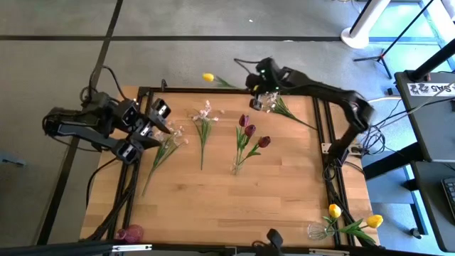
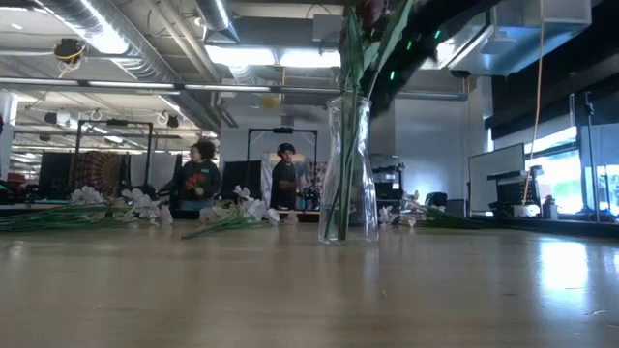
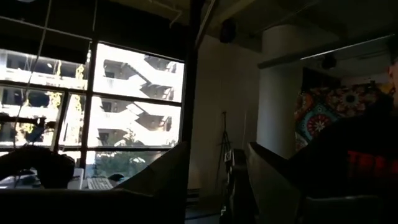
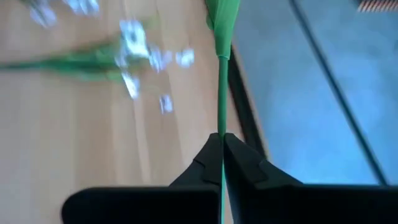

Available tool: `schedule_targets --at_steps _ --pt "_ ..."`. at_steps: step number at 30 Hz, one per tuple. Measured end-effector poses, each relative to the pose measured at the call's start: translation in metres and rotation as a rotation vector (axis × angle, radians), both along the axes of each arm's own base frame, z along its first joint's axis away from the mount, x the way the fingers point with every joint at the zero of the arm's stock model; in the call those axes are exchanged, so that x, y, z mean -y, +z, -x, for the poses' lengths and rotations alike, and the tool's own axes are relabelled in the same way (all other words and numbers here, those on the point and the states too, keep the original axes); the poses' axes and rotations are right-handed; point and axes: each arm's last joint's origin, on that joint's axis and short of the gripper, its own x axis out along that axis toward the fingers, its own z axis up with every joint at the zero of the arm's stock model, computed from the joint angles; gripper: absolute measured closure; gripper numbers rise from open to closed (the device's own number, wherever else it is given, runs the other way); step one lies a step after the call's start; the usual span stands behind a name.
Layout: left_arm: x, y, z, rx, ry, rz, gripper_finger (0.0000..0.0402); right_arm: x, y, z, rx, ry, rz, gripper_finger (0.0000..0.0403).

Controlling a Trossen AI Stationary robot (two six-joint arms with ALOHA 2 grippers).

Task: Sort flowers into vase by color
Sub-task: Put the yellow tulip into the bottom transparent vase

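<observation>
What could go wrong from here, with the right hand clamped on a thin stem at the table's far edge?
The right hand pinches the thin green flower stem between its very fingertips, so the stem could slip or swing. The yellow tulip bloom hangs beyond the wooden table, so a drop likely lands on the floor. The loose white-pink blossom spray beside it might get dragged.

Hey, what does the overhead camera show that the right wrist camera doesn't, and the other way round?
Only the overhead view shows the whole table: the dark red tulips in a clear vase standing mid-table, the yellow tulips in a vase at the near right corner, one yellow tulip off the far edge, and the left gripper open over a white spray.

Only the right wrist view shows the right gripper shut on a thin green stem.

Both show the wooden tabletop and the white blossom spray near the right gripper.
</observation>
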Motion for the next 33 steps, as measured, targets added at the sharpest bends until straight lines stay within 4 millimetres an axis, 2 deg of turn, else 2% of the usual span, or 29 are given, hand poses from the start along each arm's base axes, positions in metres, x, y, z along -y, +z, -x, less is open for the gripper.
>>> schedule_targets --at_steps 3,7,14,20,24,29,33 --pt "0.002 0.000 -0.001 -0.009 0.007 0.021 0.0241 -0.018 0.032 0.009 0.093 0.026 0.060 0.0401" --pt "0.000 -0.003 -0.007 -0.042 0.143 0.077 0.0241 -0.046 0.076 0.026 0.255 0.055 0.128 0.0401" --pt "-0.006 -0.015 -0.032 -0.109 0.396 0.102 0.0241 -0.100 0.126 0.046 0.502 0.197 0.147 0.0401" --pt "-0.012 -0.027 -0.064 -0.120 0.497 0.133 0.0241 -0.139 0.145 0.045 0.659 0.280 0.061 0.0402" --pt "-0.026 -0.032 -0.086 -0.064 0.535 0.201 0.0241 -0.163 0.152 0.037 0.750 0.360 0.005 0.0402" --pt "-0.037 -0.037 -0.100 -0.016 0.570 0.152 0.0241 -0.175 0.157 0.032 0.826 0.331 -0.066 0.0402" --pt "-0.047 -0.039 -0.110 -0.021 0.635 0.083 0.0241 -0.180 0.152 0.026 0.813 0.261 -0.075 0.0402"
